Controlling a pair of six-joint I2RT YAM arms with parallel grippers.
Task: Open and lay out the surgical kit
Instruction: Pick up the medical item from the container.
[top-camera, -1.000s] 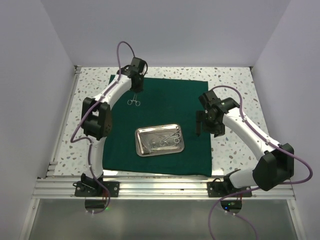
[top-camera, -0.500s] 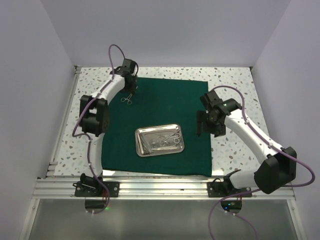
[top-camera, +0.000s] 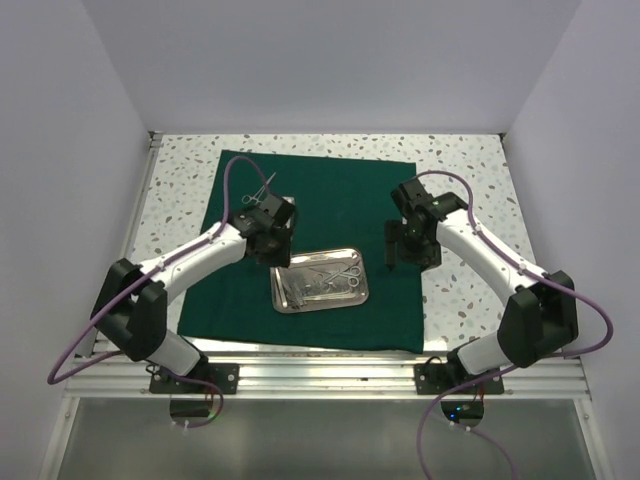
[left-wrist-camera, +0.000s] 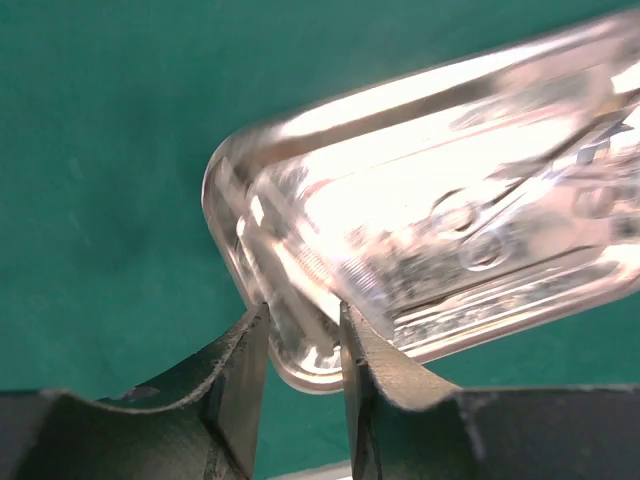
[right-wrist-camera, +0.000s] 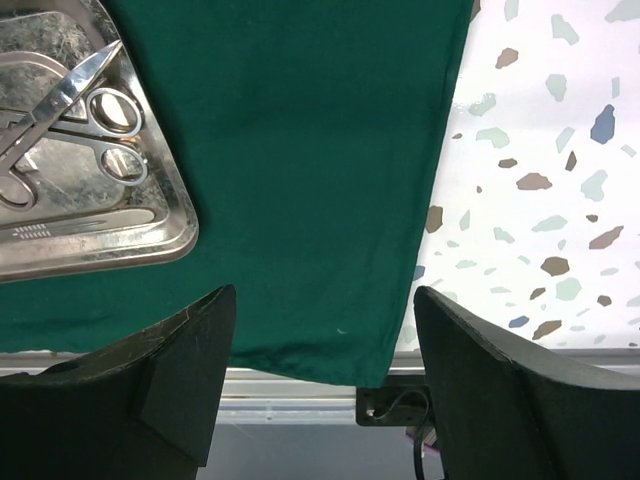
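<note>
- Top external view: the kit's green cloth (top-camera: 330, 190) lies opened out flat. The steel tray (top-camera: 322, 306) sits on the near-middle part of it, so the unwrapping looks done.
- One ringed instrument (top-camera: 258, 194) lies alone on the cloth, beyond the tray's far-left corner and well apart from it. It is the only piece laid out so far.
- Still inside the tray are the scissors (right-wrist-camera: 60, 103) and a few more slim tools, crossed over one another. By my reading, most of the laying-out is still to come.
- The left gripper (left-wrist-camera: 302, 318) hovers at the tray's left end. Its fingers are parted by a narrow gap, with the tray's rounded corner showing through, and nothing is seen clamped. The blurred left wrist view does not show whether it touches the rim.
- The right gripper (right-wrist-camera: 322, 292) hangs just off the tray's right side, above the cloth. Its fingers are spread wide and hold nothing.
- A second ago the left gripper stood far beyond the tray, right over the ringed instrument. That piece now lies there by itself, and the arm has swung back to the tray. The right gripper has barely shifted, and the tray is where it was.
</note>
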